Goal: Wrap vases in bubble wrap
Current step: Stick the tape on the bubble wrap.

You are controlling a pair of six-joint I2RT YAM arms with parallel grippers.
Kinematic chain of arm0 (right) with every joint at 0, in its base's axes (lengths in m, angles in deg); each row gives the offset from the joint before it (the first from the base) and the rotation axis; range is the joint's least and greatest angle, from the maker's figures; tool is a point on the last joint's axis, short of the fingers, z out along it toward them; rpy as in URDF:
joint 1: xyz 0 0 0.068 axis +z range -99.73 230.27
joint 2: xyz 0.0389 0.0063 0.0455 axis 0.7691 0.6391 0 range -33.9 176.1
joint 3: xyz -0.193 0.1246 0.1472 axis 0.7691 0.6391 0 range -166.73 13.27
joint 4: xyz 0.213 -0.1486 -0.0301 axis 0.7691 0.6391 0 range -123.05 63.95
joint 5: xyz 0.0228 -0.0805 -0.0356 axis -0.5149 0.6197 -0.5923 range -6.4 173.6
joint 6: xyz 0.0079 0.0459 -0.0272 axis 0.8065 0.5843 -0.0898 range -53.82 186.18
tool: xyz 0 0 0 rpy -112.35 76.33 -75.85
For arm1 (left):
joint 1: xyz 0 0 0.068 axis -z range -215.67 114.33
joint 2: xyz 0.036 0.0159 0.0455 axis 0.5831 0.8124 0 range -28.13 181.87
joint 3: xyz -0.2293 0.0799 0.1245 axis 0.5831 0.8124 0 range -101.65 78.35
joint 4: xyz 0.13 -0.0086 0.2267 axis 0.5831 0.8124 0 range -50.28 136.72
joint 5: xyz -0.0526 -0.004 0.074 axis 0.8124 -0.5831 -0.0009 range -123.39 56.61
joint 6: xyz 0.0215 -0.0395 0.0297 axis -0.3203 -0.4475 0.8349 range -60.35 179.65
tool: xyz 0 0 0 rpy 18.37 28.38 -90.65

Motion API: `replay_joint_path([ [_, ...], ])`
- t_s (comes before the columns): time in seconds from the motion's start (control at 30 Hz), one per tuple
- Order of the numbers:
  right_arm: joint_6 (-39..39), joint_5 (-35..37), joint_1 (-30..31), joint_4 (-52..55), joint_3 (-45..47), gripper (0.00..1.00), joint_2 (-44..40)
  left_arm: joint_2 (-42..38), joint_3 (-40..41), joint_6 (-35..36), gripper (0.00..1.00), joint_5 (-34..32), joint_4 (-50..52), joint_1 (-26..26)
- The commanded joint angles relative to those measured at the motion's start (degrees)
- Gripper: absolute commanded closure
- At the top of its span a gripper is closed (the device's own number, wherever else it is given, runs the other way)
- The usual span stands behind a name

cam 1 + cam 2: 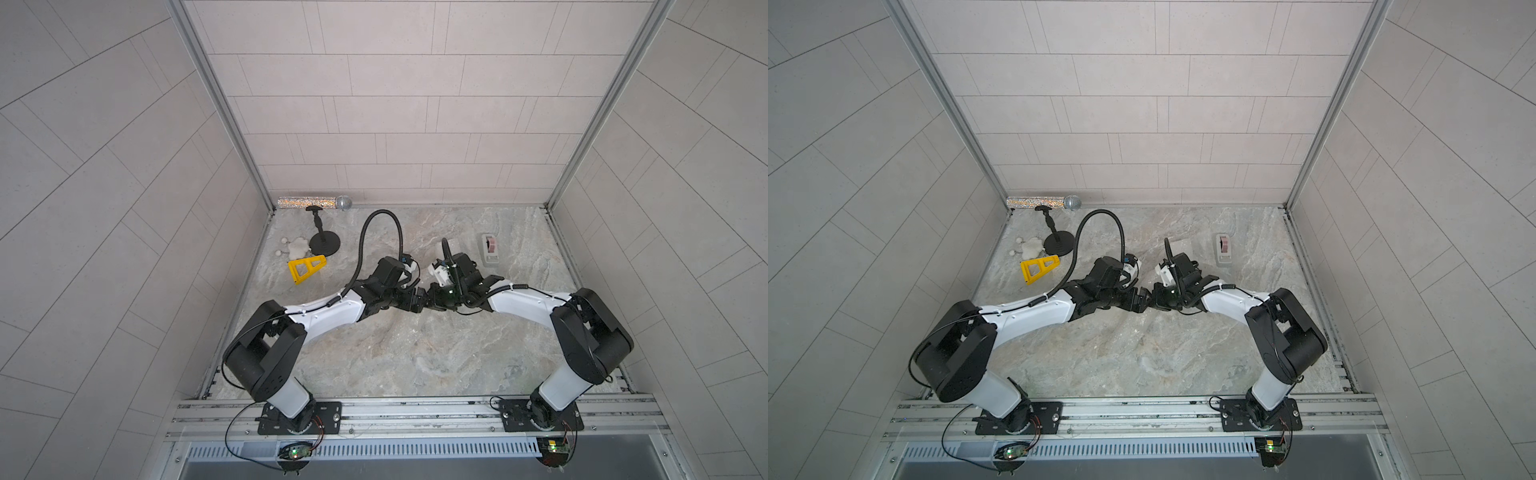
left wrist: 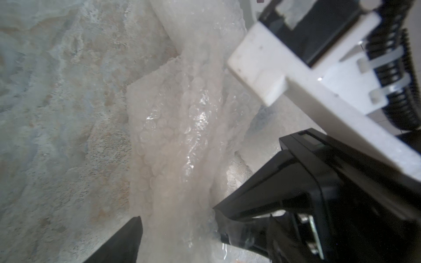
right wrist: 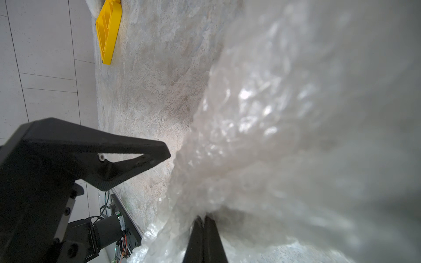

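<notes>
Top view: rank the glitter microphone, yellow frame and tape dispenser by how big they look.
1. Glitter microphone, clearly the longest.
2. Yellow frame.
3. Tape dispenser, though not far off the frame.

Mid-table: bubble wrap (image 2: 182,127) bunched. Front tabletop (image 1: 478,365) open; yellow bracket (image 1: 307,269), mic stand (image 1: 325,245), tape dispenser (image 1: 490,249) along rear.

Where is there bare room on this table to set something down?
Bare: the front of the grey marble tabletop by the metal rail; the back middle, between black microphone stand and grey tape dispenser. Crowded: the back-left corner around the yellow plastic triangle, and the centre, where left gripper and right gripper meet at the clear bubble wrap.
</notes>
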Motion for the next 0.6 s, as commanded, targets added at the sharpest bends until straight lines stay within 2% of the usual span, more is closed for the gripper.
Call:
replay_joint_path([
  [0.0, 0.8, 1.7, 0.3, 0.2, 0.3, 1.0, 1.3, -2.2, 2.6, -1.5, 0.13, -1.6, -2.2, -2.4],
  [0.2, 0.7, 1.8, 0.4, 0.1, 0.3, 1.0, 1.4, -3.9, 5.3, -2.8, 0.15, -1.7, -2.8, -6.4],
  [0.33, 0.7, 1.8, 0.6, 0.1, 0.3, 1.0, 1.4, -4.1, 4.8, -3.9, 0.18, 1.9, -0.3, -9.3],
  [0.57, 0.6, 2.0, 0.6, 0.1, 0.4, 1.0, 1.5, -11.5, 6.7, -5.6, 0.19, 3.1, 0.6, -9.5],
])
